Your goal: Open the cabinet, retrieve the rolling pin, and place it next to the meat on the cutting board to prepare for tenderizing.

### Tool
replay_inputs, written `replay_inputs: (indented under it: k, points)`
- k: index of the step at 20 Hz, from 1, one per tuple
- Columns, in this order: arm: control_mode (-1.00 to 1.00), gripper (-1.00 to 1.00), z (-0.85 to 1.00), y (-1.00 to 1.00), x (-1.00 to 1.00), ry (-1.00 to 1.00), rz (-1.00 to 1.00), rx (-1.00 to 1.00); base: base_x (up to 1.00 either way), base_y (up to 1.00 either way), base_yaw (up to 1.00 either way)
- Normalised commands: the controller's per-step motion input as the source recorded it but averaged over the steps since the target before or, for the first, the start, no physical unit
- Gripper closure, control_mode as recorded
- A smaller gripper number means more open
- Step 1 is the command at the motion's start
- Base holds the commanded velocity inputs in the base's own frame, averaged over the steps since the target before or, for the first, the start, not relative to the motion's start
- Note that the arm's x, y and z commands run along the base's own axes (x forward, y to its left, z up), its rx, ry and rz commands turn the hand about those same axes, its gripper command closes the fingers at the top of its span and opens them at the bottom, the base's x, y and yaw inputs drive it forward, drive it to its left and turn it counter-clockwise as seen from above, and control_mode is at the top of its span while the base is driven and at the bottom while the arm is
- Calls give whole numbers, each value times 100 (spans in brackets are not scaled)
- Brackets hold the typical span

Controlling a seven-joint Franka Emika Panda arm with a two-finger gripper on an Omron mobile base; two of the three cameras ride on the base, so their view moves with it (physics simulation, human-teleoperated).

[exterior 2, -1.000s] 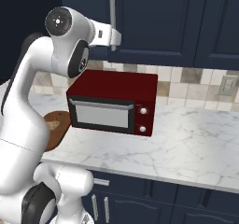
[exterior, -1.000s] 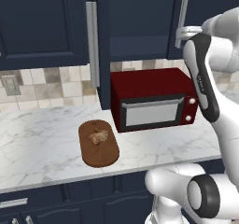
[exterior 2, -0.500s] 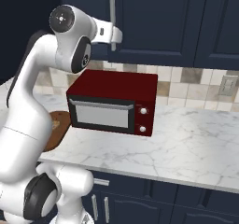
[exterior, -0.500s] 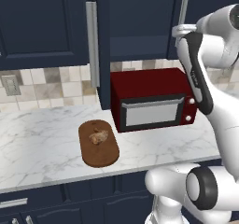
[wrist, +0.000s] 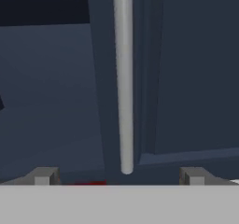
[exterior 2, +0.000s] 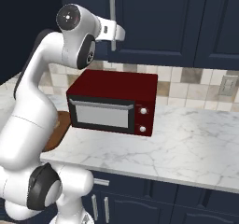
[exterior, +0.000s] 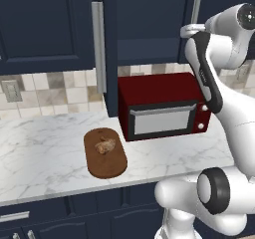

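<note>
The cabinet (exterior: 149,19) is navy, with a long silver bar handle (exterior: 196,9) on its right door. My gripper (exterior: 189,31) is raised to the lower part of that handle (exterior 2: 112,13). In the hand view the handle (wrist: 123,78) runs upright between my two fingertips (wrist: 44,176), and the gripper (wrist: 117,176) is open in front of it without touching. The left door (exterior: 110,59) seems swung out, edge-on, with its own handle (exterior: 98,46). The meat (exterior: 104,146) lies on the oval cutting board (exterior: 105,163) on the counter. The rolling pin is out of view.
A dark red microwave (exterior: 162,116) stands on the marble counter (exterior: 45,153) right of the board, under the cabinet. In the right base view my arm hides most of the board (exterior 2: 57,132). Navy drawers (exterior 2: 140,204) run below the counter, and bare marble (exterior 2: 196,143) lies right of the microwave.
My hand has edged a little left, closer to the right door's handle. The jaws stay open, and the doors, board and meat have not moved.
</note>
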Motion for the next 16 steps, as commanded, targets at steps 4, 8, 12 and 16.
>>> replay_inputs:
  k: [4, 8, 12, 16]
  points:
    - [-100, -100, 0, -12, 20, 0, 0, 0, 0, 0, 0]
    - [-100, -100, 0, -11, 24, 0, 0, 0, 0, 0, 0]
    - [-100, -100, 0, -4, 28, 0, 0, 0, 0, 0, 0]
    - [-100, -100, 0, 0, 29, 0, 0, 0, 0, 0, 0]
